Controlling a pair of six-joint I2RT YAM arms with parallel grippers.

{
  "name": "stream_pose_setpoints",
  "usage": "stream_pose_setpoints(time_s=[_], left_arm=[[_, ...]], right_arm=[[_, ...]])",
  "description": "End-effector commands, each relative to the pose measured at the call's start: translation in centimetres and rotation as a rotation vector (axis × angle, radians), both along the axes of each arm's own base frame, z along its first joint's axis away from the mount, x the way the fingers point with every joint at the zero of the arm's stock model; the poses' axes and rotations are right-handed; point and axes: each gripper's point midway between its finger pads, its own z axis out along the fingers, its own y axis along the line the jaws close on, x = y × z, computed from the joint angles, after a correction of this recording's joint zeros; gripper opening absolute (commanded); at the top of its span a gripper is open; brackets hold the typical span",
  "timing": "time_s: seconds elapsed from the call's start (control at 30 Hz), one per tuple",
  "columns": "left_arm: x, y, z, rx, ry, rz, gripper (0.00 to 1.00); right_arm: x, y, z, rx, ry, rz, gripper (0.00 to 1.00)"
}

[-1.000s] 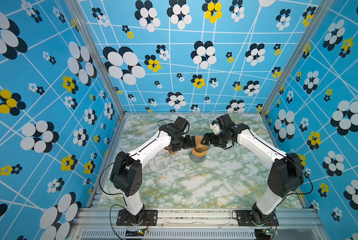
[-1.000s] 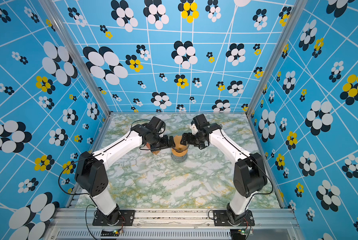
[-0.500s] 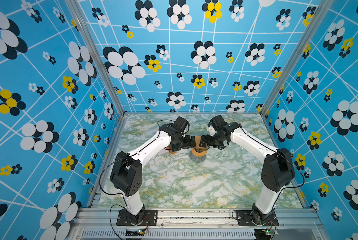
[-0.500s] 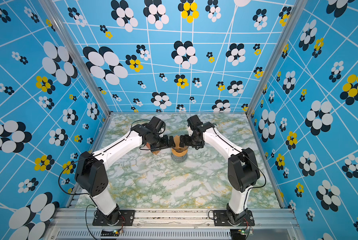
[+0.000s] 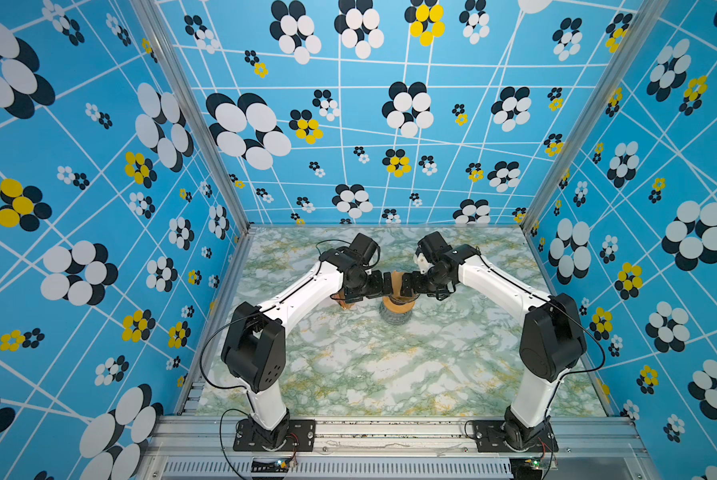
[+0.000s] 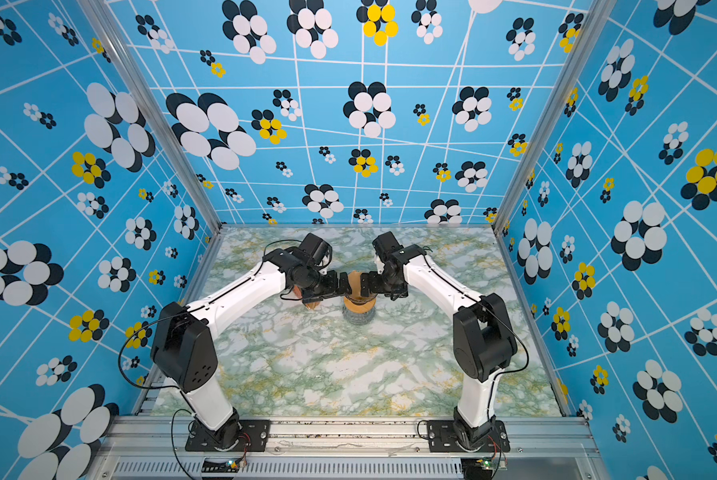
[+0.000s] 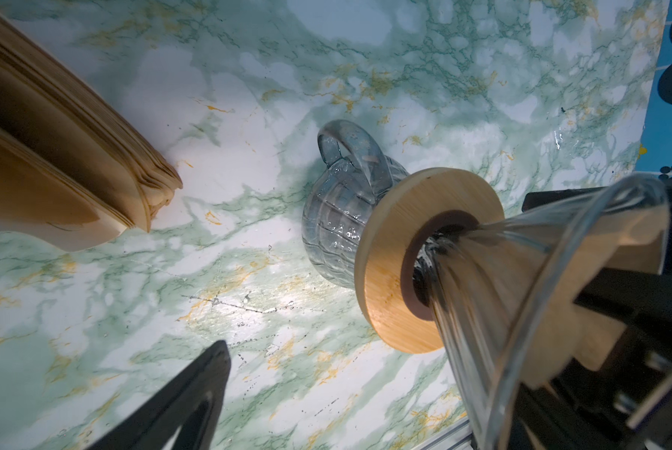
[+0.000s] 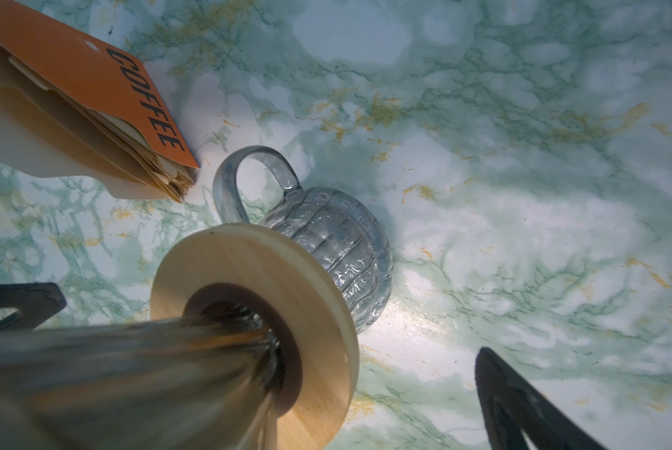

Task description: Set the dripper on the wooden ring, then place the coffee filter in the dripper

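Observation:
The dripper (image 7: 478,311), a clear ribbed glass cone, stands in a wooden ring (image 7: 388,311) on a glass jug (image 7: 334,226) at mid table. Tan paper of the coffee filter (image 7: 607,241) shows through its wall, and in both top views the filter (image 5: 396,281) (image 6: 354,282) appears as a tan cone between the two grippers. My left gripper (image 5: 383,286) is open at the dripper's left side. My right gripper (image 5: 408,286) is open at its right side. In each wrist view one finger (image 7: 178,401) (image 8: 521,409) stands clear of the glass, and the other is hidden behind the dripper (image 8: 131,370).
An orange packet (image 8: 93,78) marked COFFEE, with a stack of tan papers (image 7: 54,156), lies just left of the jug (image 8: 338,241), partly under my left arm (image 5: 345,305). Patterned blue walls close the table on three sides.
My right arm has swung in toward the dripper, bringing its gripper close to the right side. The left arm has stayed where it was.

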Motion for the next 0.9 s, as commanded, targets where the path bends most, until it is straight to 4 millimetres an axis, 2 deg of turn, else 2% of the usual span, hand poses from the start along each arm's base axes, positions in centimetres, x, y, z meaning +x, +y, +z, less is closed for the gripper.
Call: stream_pose_setpoints(time_s=[0.0,0.17,0.67,0.77,0.87], left_arm=[[-0.2,-0.1,-0.9,0.011,0.017,-0.005,1.0],[-0.2,-0.1,-0.8,0.011,0.011,-0.005,1.0],[-0.4,0.0,-0.8,0.012,0.013,-0.007,1.0],[-0.4,0.1,-0.9,0.014,0.013,-0.006,1.0],[-0.5,0.2,-0.8,0.015,0.011,-0.005,1.0]], right_arm=[[-0.1,0.1,-0.4,-0.038,0.009,0.016,0.96],[0.1,-0.9,-1.0,-0.107,0.01,-0.015,0.96],[-0.3,-1.1,-2.2,-0.123,0.043,-0.037,0.96],[-0.1,-1.2,-1.8,-0.124,0.028,-0.051,0.96],[0.2,-1.0,-0.3,-0.095,-0.003,-0.053,0.95]])
